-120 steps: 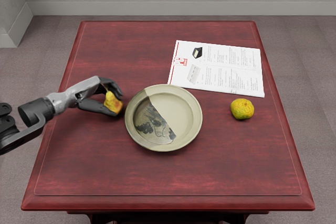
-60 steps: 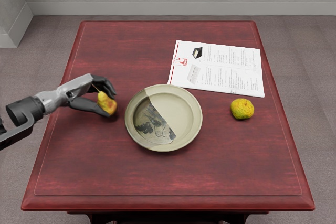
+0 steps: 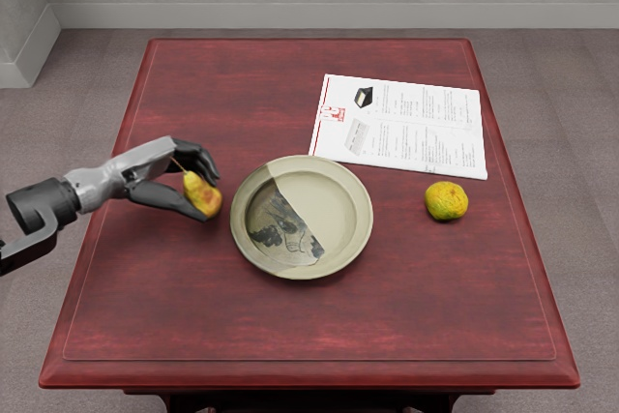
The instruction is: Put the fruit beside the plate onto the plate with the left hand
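Now the left hand (image 3: 172,173) grips the pear (image 3: 201,194) in curled fingers. It has edged rightward, lifted, to just beside the plate (image 3: 360,202) but not yet over it. Farther right, a yellow-green citrus (image 3: 446,200) lies untouched.

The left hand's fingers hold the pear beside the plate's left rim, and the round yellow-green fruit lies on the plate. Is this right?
Not quite. The head view shows the round yellow-green fruit on the table, right of the plate and apart from it. The left hand's fingers do hold the pear beside the plate's left rim.
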Action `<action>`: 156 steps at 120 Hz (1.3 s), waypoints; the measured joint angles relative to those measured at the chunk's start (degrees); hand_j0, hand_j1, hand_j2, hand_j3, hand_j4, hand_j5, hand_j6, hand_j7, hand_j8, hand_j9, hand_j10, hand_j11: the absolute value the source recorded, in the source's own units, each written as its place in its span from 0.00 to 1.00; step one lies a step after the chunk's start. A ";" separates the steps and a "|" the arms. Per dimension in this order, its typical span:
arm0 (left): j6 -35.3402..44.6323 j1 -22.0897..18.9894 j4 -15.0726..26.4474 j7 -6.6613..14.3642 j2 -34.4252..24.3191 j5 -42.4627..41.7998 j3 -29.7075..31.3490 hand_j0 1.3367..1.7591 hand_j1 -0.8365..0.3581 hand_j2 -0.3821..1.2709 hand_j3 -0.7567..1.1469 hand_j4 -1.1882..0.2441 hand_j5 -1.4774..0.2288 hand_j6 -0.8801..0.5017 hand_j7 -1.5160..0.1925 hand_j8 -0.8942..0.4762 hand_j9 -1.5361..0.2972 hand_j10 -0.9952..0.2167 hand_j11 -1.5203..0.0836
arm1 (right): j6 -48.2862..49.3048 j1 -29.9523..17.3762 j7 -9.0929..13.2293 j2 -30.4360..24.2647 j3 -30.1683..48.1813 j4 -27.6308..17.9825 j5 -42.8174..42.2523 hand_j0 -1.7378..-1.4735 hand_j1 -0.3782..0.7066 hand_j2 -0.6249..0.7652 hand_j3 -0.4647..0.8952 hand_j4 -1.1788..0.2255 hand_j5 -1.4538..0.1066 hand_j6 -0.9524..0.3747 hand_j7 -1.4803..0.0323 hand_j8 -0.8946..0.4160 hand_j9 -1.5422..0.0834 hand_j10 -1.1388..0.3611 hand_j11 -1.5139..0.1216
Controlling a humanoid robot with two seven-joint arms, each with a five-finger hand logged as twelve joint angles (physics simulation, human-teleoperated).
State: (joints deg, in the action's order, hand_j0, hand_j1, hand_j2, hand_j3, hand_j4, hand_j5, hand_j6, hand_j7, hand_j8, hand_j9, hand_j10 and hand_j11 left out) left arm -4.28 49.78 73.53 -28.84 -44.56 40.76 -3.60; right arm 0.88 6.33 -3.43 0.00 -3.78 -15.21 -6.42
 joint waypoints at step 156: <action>-1.62 7.41 1.78 6.08 4.36 -0.09 0.69 0.76 0.45 0.45 0.40 0.38 0.36 0.17 0.38 0.30 0.37 0.39 0.41 | 0.00 0.00 0.00 0.00 0.00 0.00 0.00 0.30 0.04 0.45 0.34 0.83 0.92 0.71 0.97 0.67 0.94 0.75 0.92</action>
State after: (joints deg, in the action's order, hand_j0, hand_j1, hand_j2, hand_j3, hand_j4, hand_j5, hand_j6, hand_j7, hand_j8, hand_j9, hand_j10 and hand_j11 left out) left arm -5.91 57.19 75.31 -22.76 -40.20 40.67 -2.91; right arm 0.88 6.33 -3.43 0.00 -3.78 -15.21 -6.42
